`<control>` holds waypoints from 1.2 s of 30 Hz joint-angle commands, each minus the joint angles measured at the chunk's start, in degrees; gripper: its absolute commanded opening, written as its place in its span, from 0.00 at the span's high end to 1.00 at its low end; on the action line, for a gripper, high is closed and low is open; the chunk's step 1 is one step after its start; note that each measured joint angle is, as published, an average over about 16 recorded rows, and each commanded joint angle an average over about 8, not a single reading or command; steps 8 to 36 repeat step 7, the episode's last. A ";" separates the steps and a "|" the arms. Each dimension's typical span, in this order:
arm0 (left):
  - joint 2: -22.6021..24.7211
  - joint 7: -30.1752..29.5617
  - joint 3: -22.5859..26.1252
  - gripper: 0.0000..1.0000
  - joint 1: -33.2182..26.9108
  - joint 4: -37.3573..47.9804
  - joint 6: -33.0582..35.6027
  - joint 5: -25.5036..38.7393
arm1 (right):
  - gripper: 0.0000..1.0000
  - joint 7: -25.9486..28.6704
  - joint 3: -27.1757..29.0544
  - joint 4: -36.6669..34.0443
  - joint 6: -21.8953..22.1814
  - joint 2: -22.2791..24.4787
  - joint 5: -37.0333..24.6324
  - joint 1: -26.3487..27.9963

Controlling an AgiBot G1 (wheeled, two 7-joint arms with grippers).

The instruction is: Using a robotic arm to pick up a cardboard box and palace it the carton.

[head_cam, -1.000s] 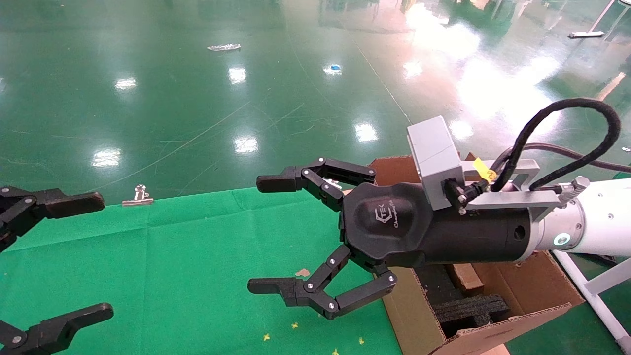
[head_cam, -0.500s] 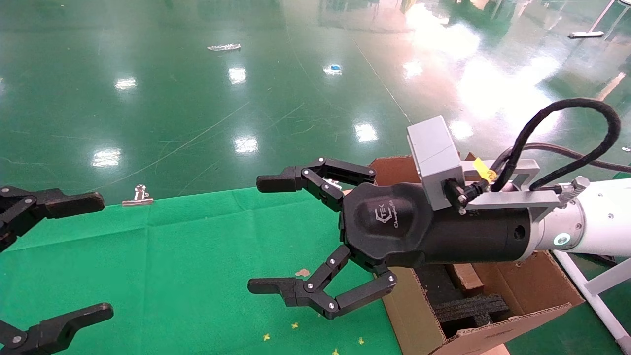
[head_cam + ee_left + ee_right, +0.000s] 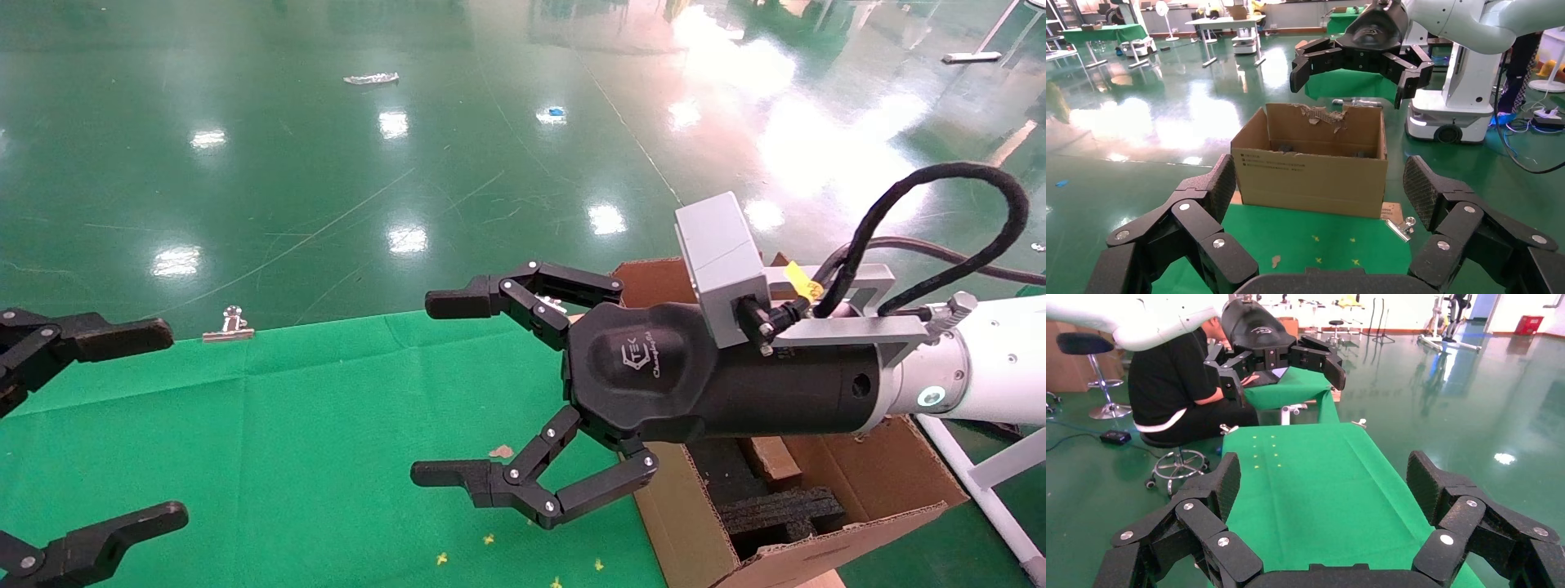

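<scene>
The small reddish-brown cardboard box shows inside the carton, beside the black foam. Start from the large tan corrugated carton [image 3: 817, 523]: it stands at the right end of the green cloth-covered table [image 3: 286, 425], flaps raised and torn, with black foam inserts [image 3: 776, 510] inside.

Above the carton's far part hangs the white jointed robotic arm [image 3: 989, 367] — your right arm — with its black wrist, grey camera block [image 3: 719, 245] and looped black cable [image 3: 940, 212]. The right gripper [image 3: 437, 388] reaches out over the cloth with its two fingers spread wide, gripping nothing.

The left gripper [image 3: 155, 425] sits at the table's left edge, raised above the cloth, fingers likewise apart and empty (only the fingertips show in the head view). From its wrist camera you see the carton [image 3: 1312, 162] head-on, the right gripper [image 3: 1358, 61] hanging above it.

Lesser items: a silver binder clip [image 3: 230, 324] lies at the cloth's far edge, and a small brown scrap [image 3: 501, 451] lies on the cloth between the right gripper's fingers as seen from the head. A seated person in a black shirt [image 3: 1177, 386] shows beyond the table — in the right wrist view.
</scene>
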 commanded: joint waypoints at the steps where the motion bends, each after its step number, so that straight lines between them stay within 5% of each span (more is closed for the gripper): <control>1: 0.00 0.00 0.00 0.00 0.00 0.00 0.00 0.00 | 0.00 0.00 0.00 0.00 0.00 0.00 0.00 0.00; 36: 0.00 0.00 0.00 0.00 0.00 0.00 0.00 0.00 | 0.00 0.00 0.00 0.00 0.00 0.00 0.00 0.00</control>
